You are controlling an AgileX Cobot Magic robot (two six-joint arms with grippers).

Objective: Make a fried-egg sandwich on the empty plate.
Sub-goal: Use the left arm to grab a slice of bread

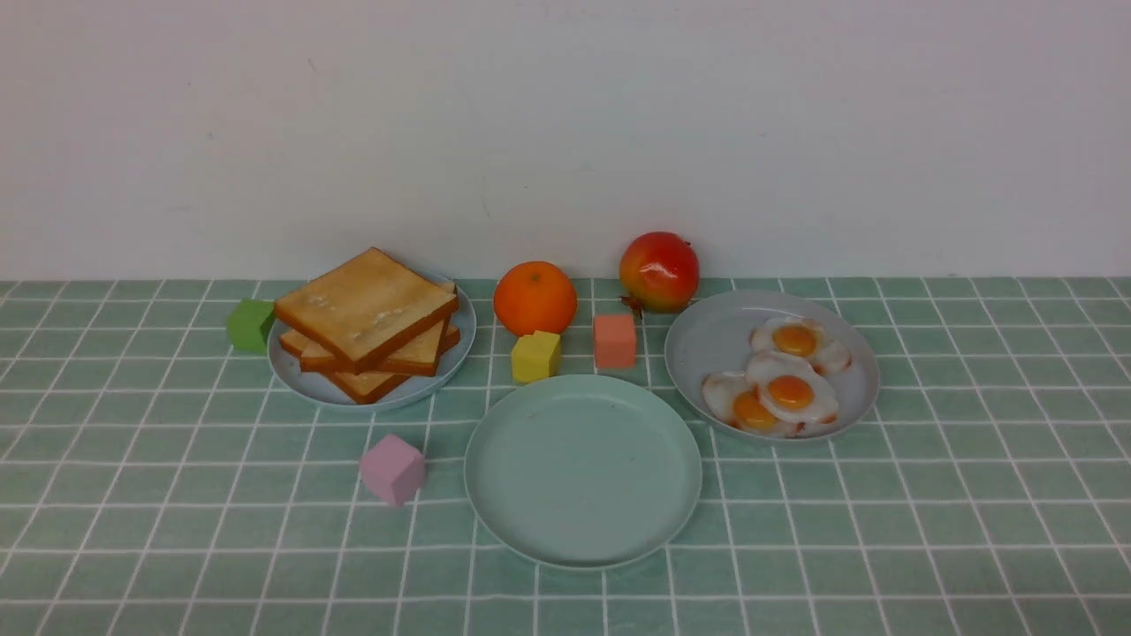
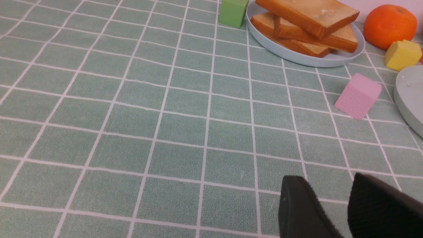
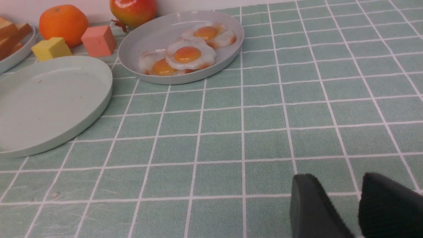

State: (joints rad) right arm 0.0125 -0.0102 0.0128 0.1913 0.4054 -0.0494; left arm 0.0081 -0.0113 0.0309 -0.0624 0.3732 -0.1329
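hovering over the table (image 1: 972,530): left gripper (image 2: 330,186) and right gripper (image 3: 337,186), both part open, gripping nothing. mint plate (image 1: 583,468) centre, bare. toast stack (image 1: 367,305) on blue plate (image 1: 292,375) left, eggs (image 1: 789,391) on grey plate (image 1: 707,340) right.

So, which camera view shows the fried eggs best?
The right wrist view: the fried eggs appear large, all three on the grey plate. The front view shows them smaller; the left wrist view misses them.
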